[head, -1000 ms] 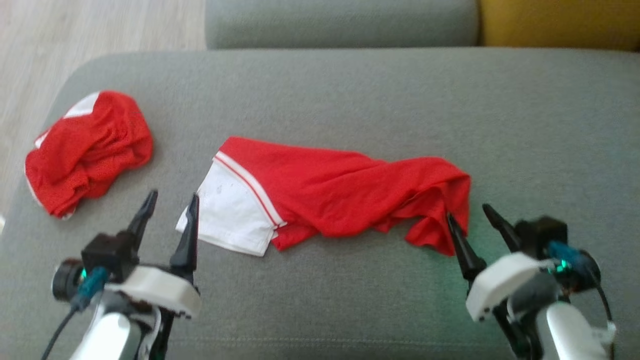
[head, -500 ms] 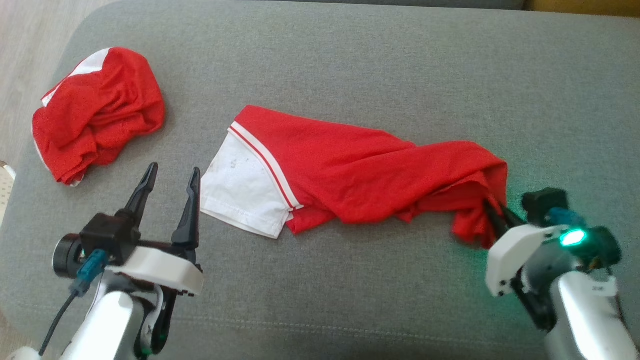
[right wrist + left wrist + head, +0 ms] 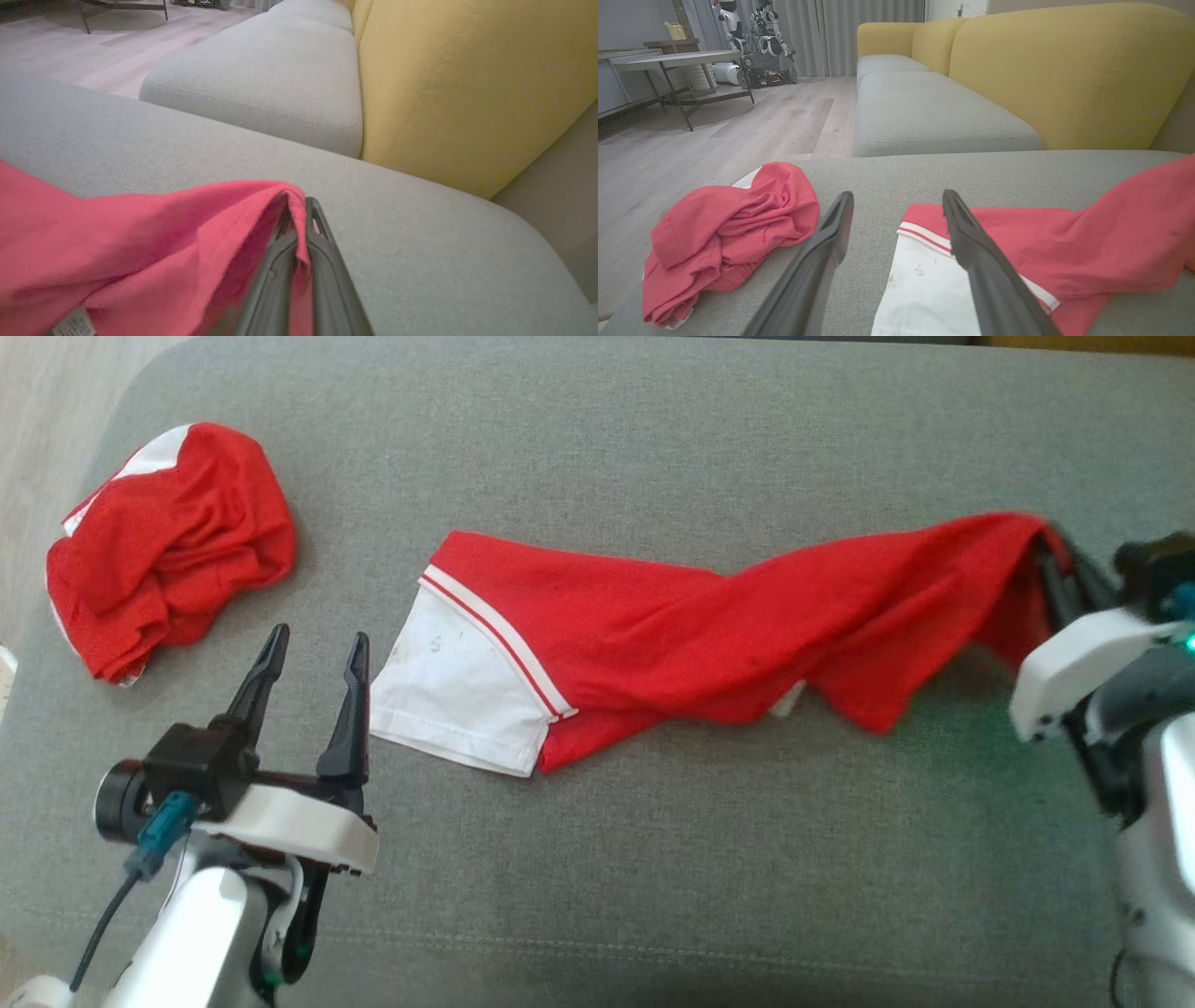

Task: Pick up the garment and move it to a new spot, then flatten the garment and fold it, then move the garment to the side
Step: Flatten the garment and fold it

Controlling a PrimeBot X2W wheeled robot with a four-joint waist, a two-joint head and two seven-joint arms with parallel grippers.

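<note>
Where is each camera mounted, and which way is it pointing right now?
Head view: up on the head, looking down at the grey cushion; both arms show, left hand open, right hand shut on the red garment.
Left wrist view: low behind the left hand's fingers, facing across the cushion toward the yellow backrest.
Right wrist view: behind the right hand's closed fingers, facing the same backrest.
Shared: head and left wrist views both show the bunched red garment.
</note>
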